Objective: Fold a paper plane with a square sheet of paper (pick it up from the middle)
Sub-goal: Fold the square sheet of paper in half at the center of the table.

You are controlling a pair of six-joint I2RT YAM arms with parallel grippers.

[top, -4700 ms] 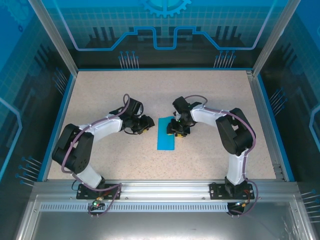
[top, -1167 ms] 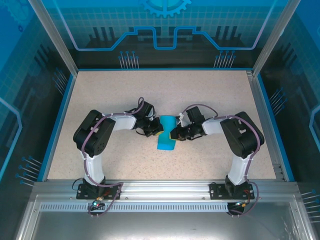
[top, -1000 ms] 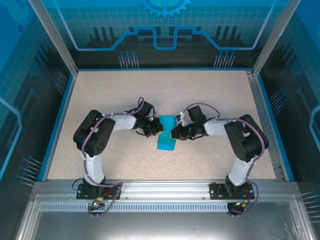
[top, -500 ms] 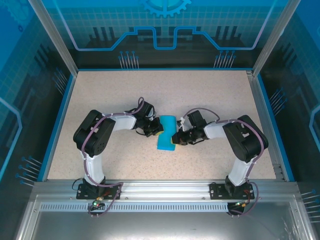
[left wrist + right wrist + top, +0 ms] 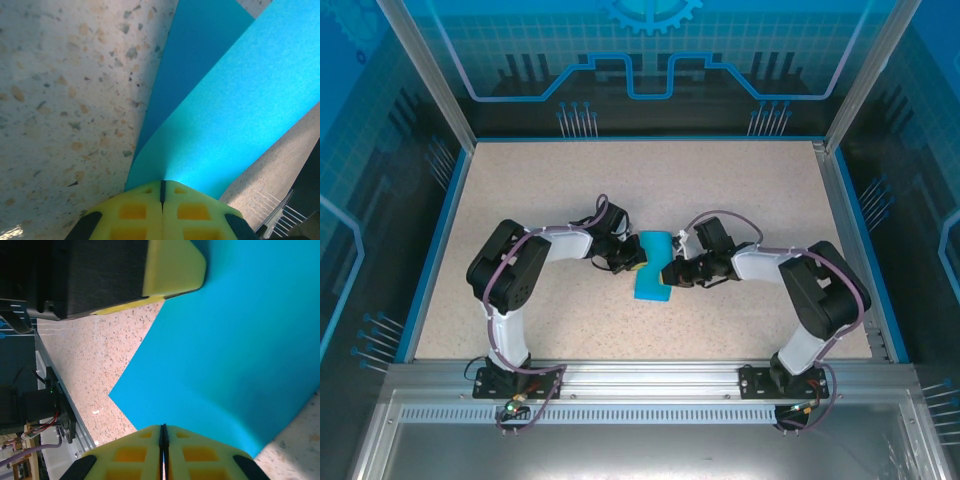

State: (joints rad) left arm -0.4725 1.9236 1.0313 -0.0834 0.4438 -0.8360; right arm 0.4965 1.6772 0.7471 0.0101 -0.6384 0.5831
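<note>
The square sheet of paper (image 5: pixel 652 272) is cyan-blue and lies mid-table as a narrow folded strip, with its upper layer bowed up off the table. My left gripper (image 5: pixel 636 263) is shut on the strip's left edge. In the left wrist view the paper (image 5: pixel 225 105) runs out from between that gripper's (image 5: pixel 162 182) closed yellow fingers. My right gripper (image 5: pixel 669 272) is slightly open at the right edge. In the right wrist view the sheet (image 5: pixel 240 350) spreads out from this gripper's (image 5: pixel 163 427) slightly open jaws. The left gripper's yellow finger (image 5: pixel 172 265) shows across the sheet.
The speckled beige table (image 5: pixel 570 190) is ringed by a blue border and clear enclosure walls (image 5: pixel 440 110). A metal rail (image 5: pixel 650 385) with both arm bases runs along the near edge. Both forearms lie low, flanking the paper.
Over the last second the right arm's elbow swung outward to the right while its gripper stayed on the paper's edge. The left arm held still. Earlier the paper lay just as narrow.
</note>
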